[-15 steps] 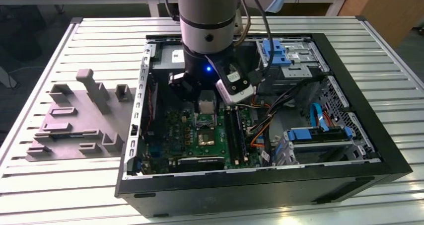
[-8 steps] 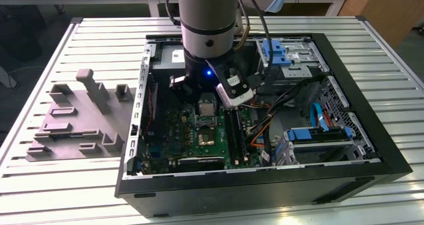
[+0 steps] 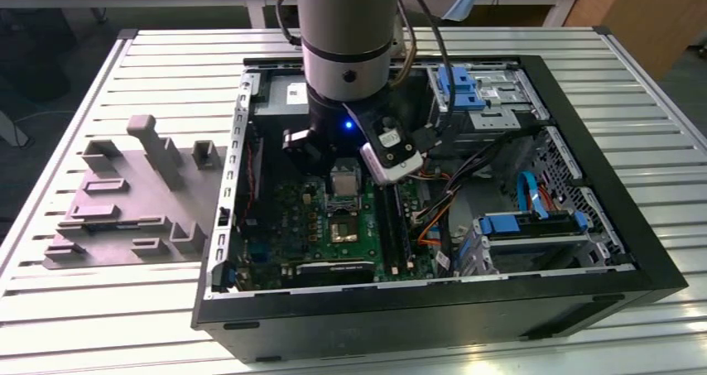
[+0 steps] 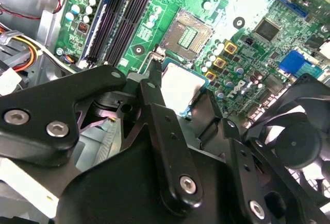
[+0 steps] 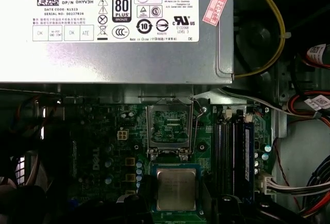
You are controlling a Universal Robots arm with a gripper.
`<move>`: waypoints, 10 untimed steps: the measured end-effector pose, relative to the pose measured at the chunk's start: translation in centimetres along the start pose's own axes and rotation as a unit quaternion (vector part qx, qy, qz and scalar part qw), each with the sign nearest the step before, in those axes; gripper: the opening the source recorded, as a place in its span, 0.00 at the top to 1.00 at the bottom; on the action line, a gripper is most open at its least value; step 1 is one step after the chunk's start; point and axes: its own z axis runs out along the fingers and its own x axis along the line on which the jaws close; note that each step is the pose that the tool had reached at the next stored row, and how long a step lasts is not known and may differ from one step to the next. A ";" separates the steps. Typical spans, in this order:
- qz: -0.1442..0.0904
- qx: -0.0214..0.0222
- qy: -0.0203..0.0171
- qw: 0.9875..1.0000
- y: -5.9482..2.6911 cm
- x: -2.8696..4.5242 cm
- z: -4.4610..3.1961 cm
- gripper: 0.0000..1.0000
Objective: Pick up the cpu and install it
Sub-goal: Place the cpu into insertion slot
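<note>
Over the green motherboard (image 4: 170,2), my pincer (image 4: 181,92) is pinching the cpu (image 4: 178,82) by its edges, near the open socket (image 4: 186,32).

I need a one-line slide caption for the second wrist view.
Gripper holds the cpu near the empty socket on the green motherboard, not yet seated.

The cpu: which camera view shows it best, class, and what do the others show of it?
The first wrist view: the cpu faces the camera, its pale top in full. The second wrist view shows it slanted, partly behind the claw. The exterior view shows a small pale patch under the arm.
</note>
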 end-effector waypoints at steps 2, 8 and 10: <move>0.000 0.000 0.000 1.000 -0.06 0.00 0.14 0.53; 0.000 0.000 0.000 1.000 -0.30 -0.01 0.91 0.53; 0.000 0.000 0.000 1.000 -0.59 -0.01 1.04 0.53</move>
